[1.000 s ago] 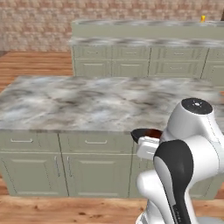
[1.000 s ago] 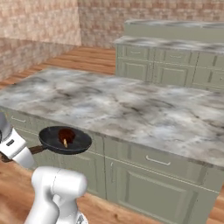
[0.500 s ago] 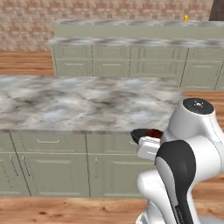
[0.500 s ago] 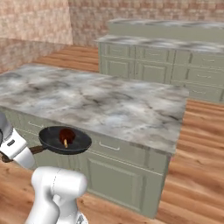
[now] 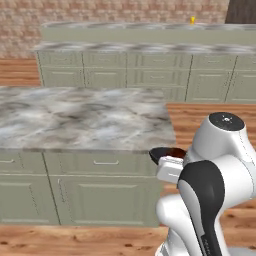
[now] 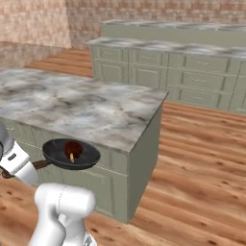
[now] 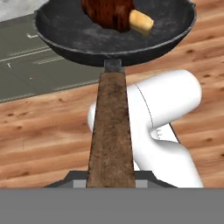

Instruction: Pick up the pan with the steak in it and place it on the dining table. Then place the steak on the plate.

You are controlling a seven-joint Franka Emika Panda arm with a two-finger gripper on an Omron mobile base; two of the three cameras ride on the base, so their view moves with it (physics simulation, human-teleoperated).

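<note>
Since the earlier frames the whole scene has slid across both base views, so the base has driven: the marble-topped island with olive-green drawers and doors (image 5: 85, 120) now shows its right end and the bare wooden floor (image 6: 192, 158) beyond it, where before it ran across the picture. The pan sits in the same spot relative to the arm as before.

The small round black frying pan with a short brown wooden handle (image 6: 71, 153) is held level in the air, just off the near side of the island, higher than its marble top and well above the floor. The two-finger gripper (image 6: 9, 168) is clamped on the handle's end, which runs straight down the hand view. The reddish-brown steak with a pale yellowish patch (image 7: 114, 13) lies inside the pan, on its floor towards the far side from the handle.
</note>
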